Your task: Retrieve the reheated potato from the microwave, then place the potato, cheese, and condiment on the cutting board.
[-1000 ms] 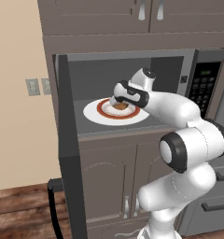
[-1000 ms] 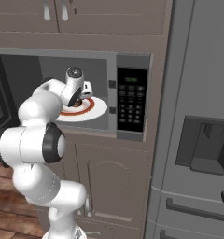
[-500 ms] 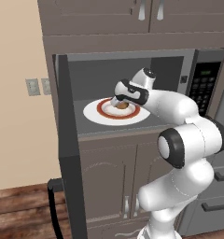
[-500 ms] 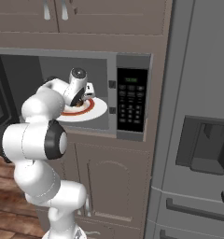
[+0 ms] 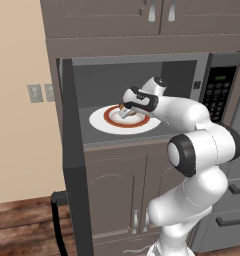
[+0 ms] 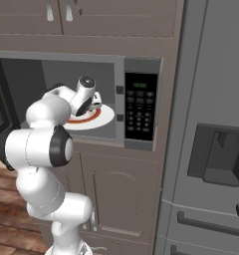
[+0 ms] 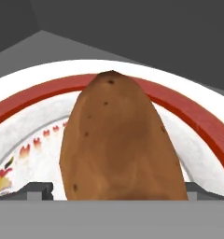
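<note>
The tan-brown potato point(image 7: 118, 144) lies on a white red-ringed plate point(image 7: 198, 116) inside the microwave point(image 6: 140, 107), whose door point(image 5: 72, 165) hangs open to the left. My gripper point(image 7: 118, 190) is open and low over the plate, with one dark fingertip point(image 7: 39, 189) on each side of the potato's near end. From the left base view the gripper point(image 5: 124, 111) reaches into the grey interior and a brown bit of the potato point(image 5: 122, 106) peeks out at its tip above the plate point(image 5: 99, 121). The right base view has the hand point(image 6: 94, 103) over the plate point(image 6: 105, 115).
The microwave's ceiling and side walls box in the hand closely. Its keypad panel point(image 5: 219, 90) is to the right of the opening. A tall grey fridge point(image 6: 211, 149) stands further right. Cabinet doors point(image 5: 122, 200) lie below the microwave.
The hand has crept slightly lower and closer to the potato. The plate has not moved, but the potato has shifted.
</note>
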